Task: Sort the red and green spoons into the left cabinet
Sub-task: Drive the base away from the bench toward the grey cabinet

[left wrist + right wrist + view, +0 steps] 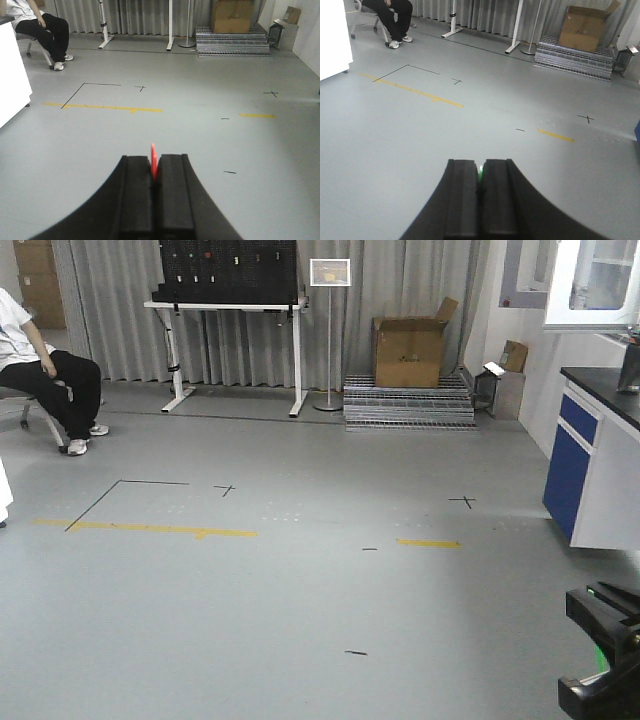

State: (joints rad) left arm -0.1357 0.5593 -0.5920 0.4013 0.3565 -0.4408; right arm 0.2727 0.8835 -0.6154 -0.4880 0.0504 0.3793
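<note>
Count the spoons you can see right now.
2. The red spoon is clamped in the left gripper, only its tip showing; the green spoon is clamped in the right gripper, just a sliver visible. Most of each is hidden inside the grip.

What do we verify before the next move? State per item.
1. Left gripper shut on red spoon: ok.
2. Right gripper shut on green spoon: ok.
3. Grip depth on both: cannot tell, only slivers show.
4. Left cabinet in view: ok, both wrist cameras show it.
5. Floor ahead unobstructed: ok, only tape marks.
6. Seated person off the path: ok, far left.
</note>
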